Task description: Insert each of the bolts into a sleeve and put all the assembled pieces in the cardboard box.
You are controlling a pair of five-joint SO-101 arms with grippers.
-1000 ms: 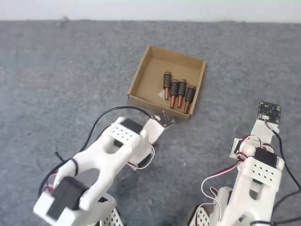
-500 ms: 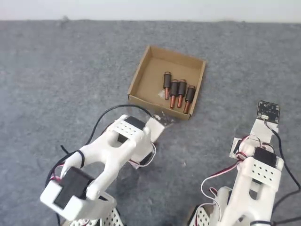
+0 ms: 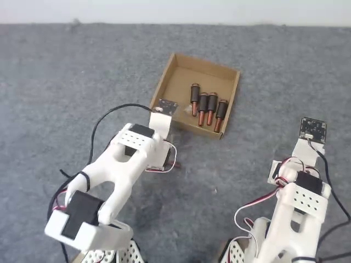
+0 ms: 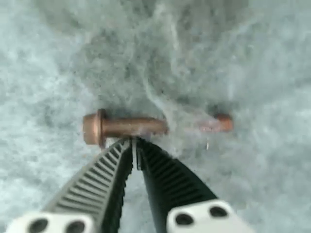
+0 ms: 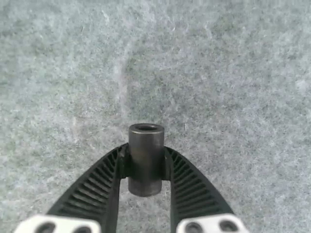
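A copper bolt (image 4: pixel 125 126) lies flat on the grey carpet in the left wrist view. My left gripper (image 4: pixel 134 141) is shut and holds nothing, its tips right at the bolt's shank. In the high view the left arm (image 3: pixel 137 150) stands just in front of the cardboard box (image 3: pixel 162 86), and its body hides the gripper. My right gripper (image 5: pixel 146 151) is shut on a dark sleeve (image 5: pixel 146 140), held upright with its bore showing, above bare carpet. The right arm (image 3: pixel 299 192) stands at the right of the table. Several assembled pieces (image 3: pixel 207 109) lie side by side in the box.
Grey carpet (image 3: pixel 66 82) covers the table, with open room to the left and right of the box. A pale wall (image 3: pixel 175 11) runs along the far edge. Cables loop around both arms' bases.
The left arm has swung left and toward the box, so its wrist now stands by the box's near left corner. The right arm has kept still.
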